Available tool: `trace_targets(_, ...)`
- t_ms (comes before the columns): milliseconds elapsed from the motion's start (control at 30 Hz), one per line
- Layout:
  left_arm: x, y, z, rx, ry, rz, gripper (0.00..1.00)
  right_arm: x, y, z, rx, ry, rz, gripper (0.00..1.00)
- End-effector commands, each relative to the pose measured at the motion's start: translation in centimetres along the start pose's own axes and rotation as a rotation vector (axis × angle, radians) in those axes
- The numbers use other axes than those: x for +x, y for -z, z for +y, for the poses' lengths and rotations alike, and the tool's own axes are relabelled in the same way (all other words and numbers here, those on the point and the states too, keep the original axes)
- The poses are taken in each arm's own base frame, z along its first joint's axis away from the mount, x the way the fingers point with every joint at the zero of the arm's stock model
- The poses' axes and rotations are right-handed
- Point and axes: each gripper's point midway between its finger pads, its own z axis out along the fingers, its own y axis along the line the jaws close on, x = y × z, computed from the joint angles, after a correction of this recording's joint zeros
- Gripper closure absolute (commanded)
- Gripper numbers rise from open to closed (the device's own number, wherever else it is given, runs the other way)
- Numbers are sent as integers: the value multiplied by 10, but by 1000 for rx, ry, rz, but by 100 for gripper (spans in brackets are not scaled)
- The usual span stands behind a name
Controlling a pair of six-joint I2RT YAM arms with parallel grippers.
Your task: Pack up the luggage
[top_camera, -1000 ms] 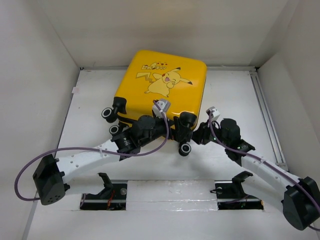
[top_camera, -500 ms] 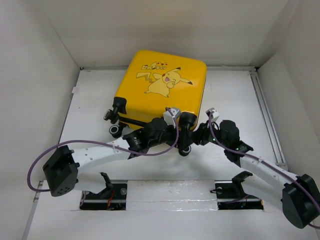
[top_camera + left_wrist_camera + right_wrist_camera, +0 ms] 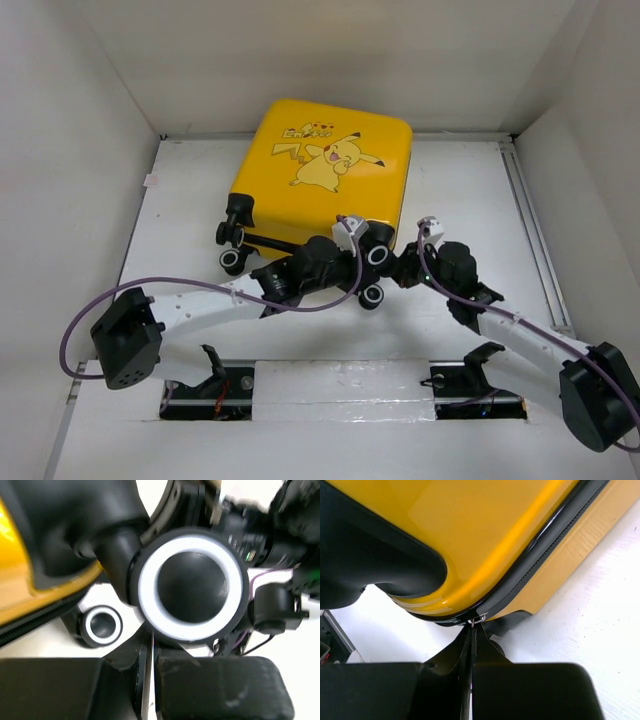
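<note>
Yellow luggage, cartoon print; black-and-white wheels.

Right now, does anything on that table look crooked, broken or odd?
Only the yellow Pikachu suitcase: it lies flat, print up, turned askew to the edges of the table instead of square. No damage or spill shows. The left end effector and right end effector are shut at its wheeled end.

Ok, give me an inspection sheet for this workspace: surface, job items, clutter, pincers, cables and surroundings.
Surface: white table.
Job's things: yellow Pikachu suitcase, closed, lying flat, wheels toward the arms.
Clutter: nothing seen.
Grippers: left pincer shut, just below a caster wheel; right pincer shut, tips at the zip seam's small metal ring, grip on it unclear.
Cables: a purple cable loops along each arm.
Surroundings: white walls on three sides.
</note>
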Motion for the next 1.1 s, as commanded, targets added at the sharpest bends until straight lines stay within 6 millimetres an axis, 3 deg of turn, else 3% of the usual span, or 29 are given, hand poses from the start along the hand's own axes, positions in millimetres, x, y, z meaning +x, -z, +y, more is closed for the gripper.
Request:
trace_targets(0,-74,16,-33,81,10,-237,100,-20,-1,14,-54,24,-98,100)
trace_targets(133,-94,21,-40,87,13,-296,100,-15,11,10,-3,23,-108,100)
trace_targets(233,-98,19,-40,76,5,-301,100,-18,23,23,-28,37,-126,100)
trace_targets(333,-98,13,-38,66,6,-302,100,-7,28,43,-96,56,-98,100)
trace_targets(400,-103,10,-40,72,6,-311,100,6,30,68,-188,89,-59,100)
trace_targets(500,-112,5,-46,78,-5,-323,100,23,28,95,-249,140,-13,100)
trace_targets(600,-124,2,-52,87,-14,-340,100,36,26,108,-242,164,8,100)
trace_targets(767,-134,-9,-63,111,-18,-339,100,30,27,125,-267,123,-93,100)
trace_targets(833,-138,-18,-69,133,-22,-330,100,16,20,130,-266,91,-178,100)
trace_targets(900,-140,-25,-74,147,-14,-321,100,29,8,129,-238,84,-173,100)
trace_targets(967,-143,-31,-79,166,-7,-315,100,20,2,138,-189,63,-245,100)
trace_targets(1067,-155,-31,-87,180,-8,-336,100,25,-6,136,-105,63,-298,100)
